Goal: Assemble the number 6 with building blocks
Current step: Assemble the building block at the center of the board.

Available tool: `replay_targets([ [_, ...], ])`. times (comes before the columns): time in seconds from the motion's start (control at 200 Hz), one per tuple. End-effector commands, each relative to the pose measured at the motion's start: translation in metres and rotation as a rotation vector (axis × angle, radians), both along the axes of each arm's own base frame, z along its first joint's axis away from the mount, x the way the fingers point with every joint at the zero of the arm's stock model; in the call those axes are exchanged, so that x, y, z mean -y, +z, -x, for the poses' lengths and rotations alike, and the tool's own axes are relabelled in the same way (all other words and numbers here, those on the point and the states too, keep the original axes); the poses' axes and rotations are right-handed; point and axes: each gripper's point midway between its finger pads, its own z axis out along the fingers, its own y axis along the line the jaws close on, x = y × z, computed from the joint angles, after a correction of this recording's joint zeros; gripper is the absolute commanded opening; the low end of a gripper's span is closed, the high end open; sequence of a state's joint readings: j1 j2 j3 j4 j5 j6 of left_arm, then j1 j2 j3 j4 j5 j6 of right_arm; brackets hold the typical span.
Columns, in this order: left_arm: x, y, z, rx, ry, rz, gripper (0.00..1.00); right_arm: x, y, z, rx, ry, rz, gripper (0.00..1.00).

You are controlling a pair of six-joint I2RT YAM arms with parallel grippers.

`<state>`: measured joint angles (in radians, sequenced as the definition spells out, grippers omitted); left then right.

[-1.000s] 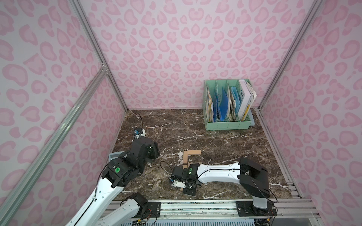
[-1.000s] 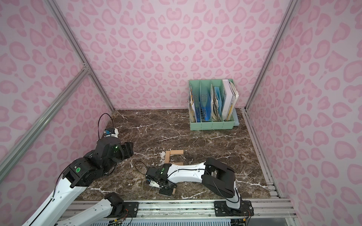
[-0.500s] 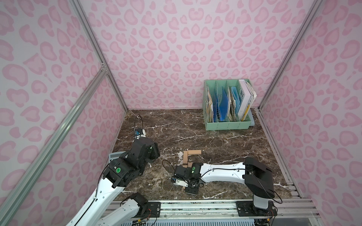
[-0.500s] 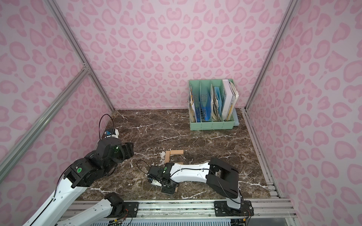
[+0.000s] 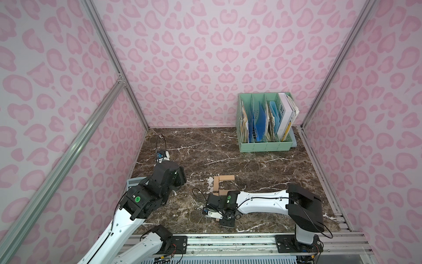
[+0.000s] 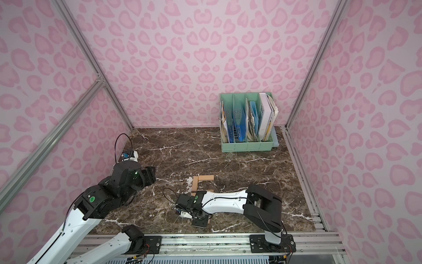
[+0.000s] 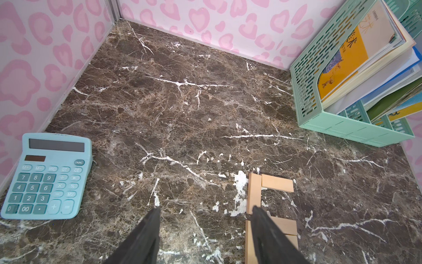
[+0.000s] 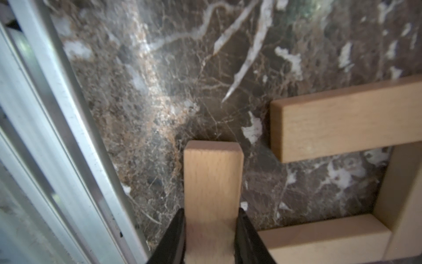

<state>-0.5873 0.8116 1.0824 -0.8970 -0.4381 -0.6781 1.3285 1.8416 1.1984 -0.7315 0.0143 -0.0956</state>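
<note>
Near the front edge of the marble table (image 5: 251, 160), close to the metal rail (image 5: 228, 242): right gripper (image 8: 212, 213), low over the surface, pinching one pale plank (image 8: 212, 173). Black fingers (image 8: 174, 235) pressed against its two long sides near one end, broad face up, free end jutting ahead. Resting on the marble or raised a little off it: cannot tell.

Just beside that held plank, three laid planks (image 8: 342, 128) in a squared U, open side toward the rail. Held plank lying crosswise at that open side, a strip of bare marble between it and the end of one arm of the U. Meeting with the other arm hidden behind a finger.

In both top views, upper part of the number 6 (image 5: 216, 185) flat on the table, toward the front middle. One lengthwise plank there, with a crosswise plank (image 5: 227, 177) at its far end and another (image 5: 222, 192) at its near end, all touching at right angles. Lower part covered there by the right arm's wrist.

At the table's left side, left gripper (image 7: 205, 217) spread wide, nothing but marble between its fingers (image 7: 150, 230). Left arm (image 5: 148, 198) clear of the planks in both top views. Blue-grey calculator (image 7: 45, 178) flat by the left wall. Green file rack (image 5: 265, 146) with books and folders in the far right corner.
</note>
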Motion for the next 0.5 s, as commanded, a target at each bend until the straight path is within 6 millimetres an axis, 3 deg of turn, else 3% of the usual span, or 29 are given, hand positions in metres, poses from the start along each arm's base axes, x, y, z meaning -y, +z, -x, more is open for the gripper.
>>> replay_targets([
  [0.0, 0.0, 0.002, -0.001, 0.011, 0.002, 0.007, 0.66, -0.005, 0.001, -0.002, 0.008, 0.025, -0.018, 0.35],
  [0.495, -0.003, 0.001, 0.001, 0.013, 0.015, 0.006, 0.66, -0.002, -0.004, -0.011, 0.011, 0.049, -0.011, 0.35],
])
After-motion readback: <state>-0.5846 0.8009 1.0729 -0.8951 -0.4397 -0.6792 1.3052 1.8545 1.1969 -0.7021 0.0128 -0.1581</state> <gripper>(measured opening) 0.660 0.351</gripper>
